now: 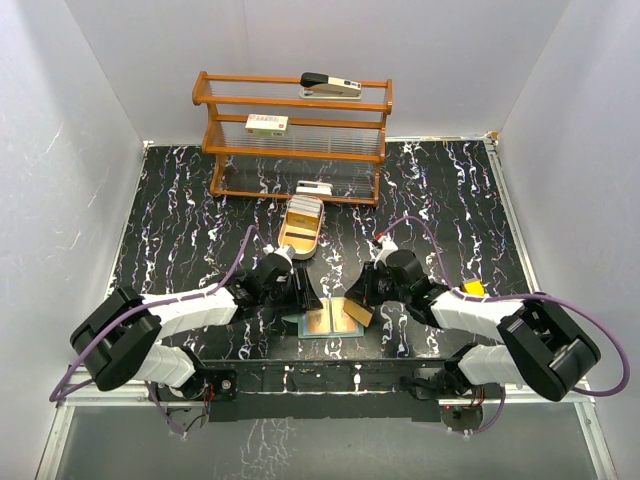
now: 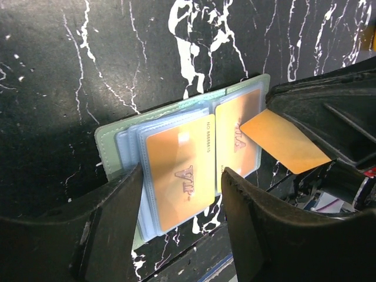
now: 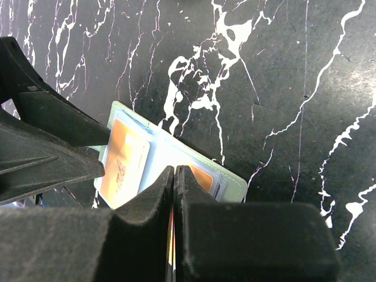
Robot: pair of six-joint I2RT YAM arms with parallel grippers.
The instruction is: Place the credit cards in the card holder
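The top camera looks down from high behind the near edge over the whole surface (image 1: 180, 220). Both wrist cameras sit close over the card holder (image 2: 126, 147); the left's also sees the gold card (image 2: 285, 147).

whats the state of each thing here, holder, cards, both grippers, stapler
card holder, open flat on the table
pocketed cards, two gold ones showing inside clear pockets
loose gold card, tilted, corner over the holder's right page
left gripper, jaws open astride the holder's left page
right gripper, jaws shut on the loose gold card
stapler, closed, on the rack's top shelf
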